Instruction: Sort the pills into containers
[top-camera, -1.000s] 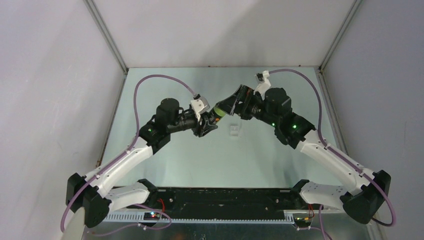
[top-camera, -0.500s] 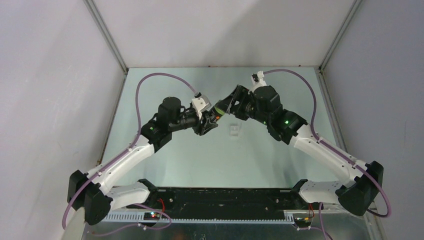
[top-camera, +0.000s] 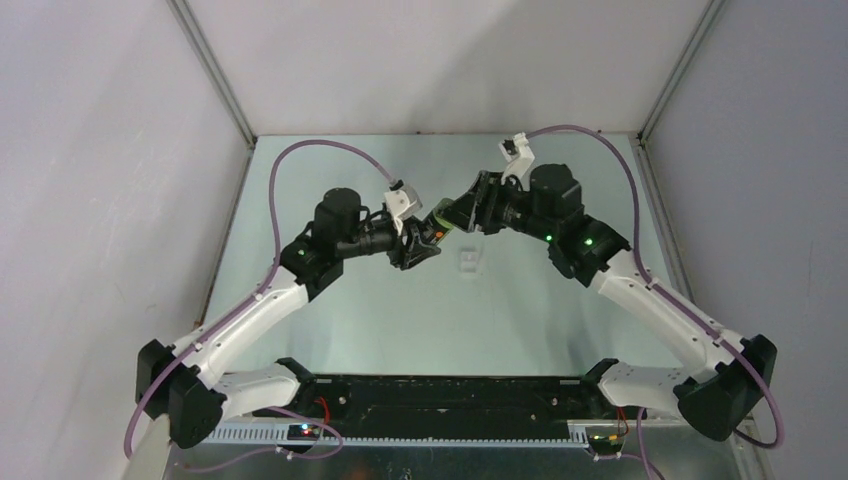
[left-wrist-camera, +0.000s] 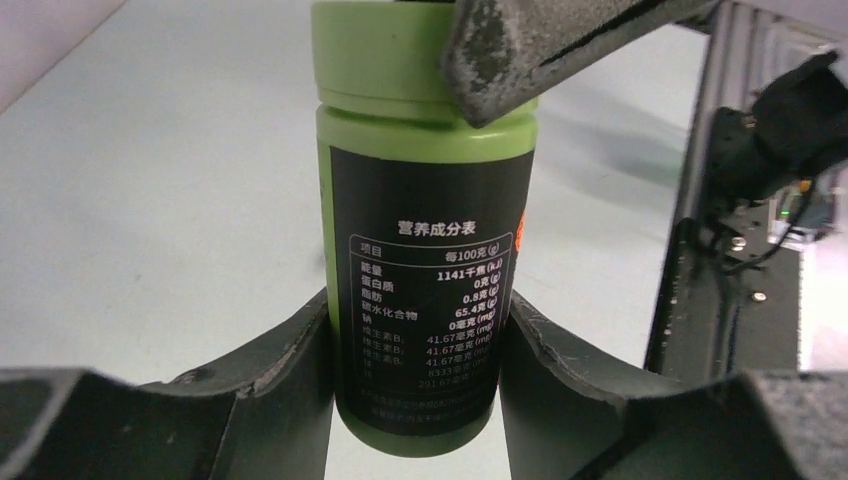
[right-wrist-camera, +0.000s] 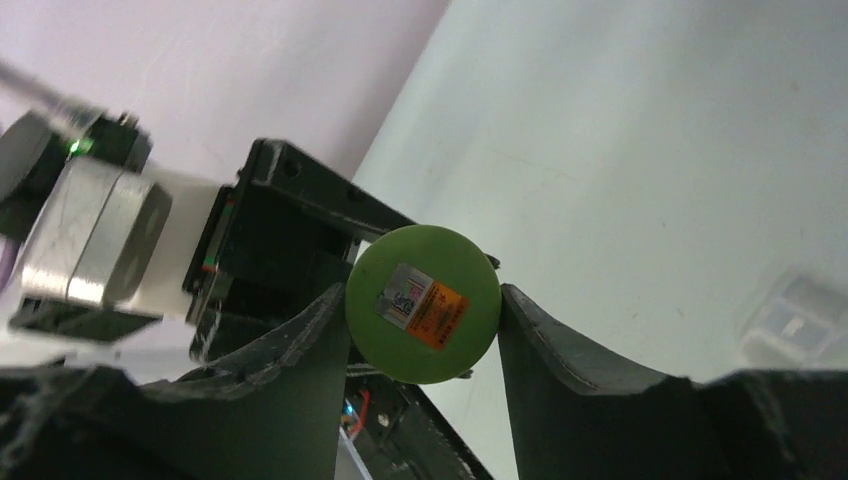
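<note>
A green bottle (left-wrist-camera: 425, 200) with a black label is held above the table, and my left gripper (left-wrist-camera: 415, 320) is shut on its lower body. My right gripper (right-wrist-camera: 422, 300) faces the bottle's round green cap (right-wrist-camera: 422, 315) end-on, one finger pressing on each side of it. From above, the two grippers meet at the bottle (top-camera: 437, 222), the left gripper (top-camera: 420, 243) on one side and the right gripper (top-camera: 455, 213) on the other. The containers, a small clear two-compartment box (top-camera: 468, 260), sit on the table just right of the bottle and show blurred in the right wrist view (right-wrist-camera: 795, 320). No pills are in view.
The pale green table (top-camera: 430, 310) is walled by white panels on the left, back and right. Purple cables arch over both arms. A black rail (top-camera: 450, 395) runs along the near edge between the arm bases.
My right gripper has gone from wide open to shut on the bottle's cap, and its wrist shifted slightly. The left gripper has kept its hold on the bottle.
</note>
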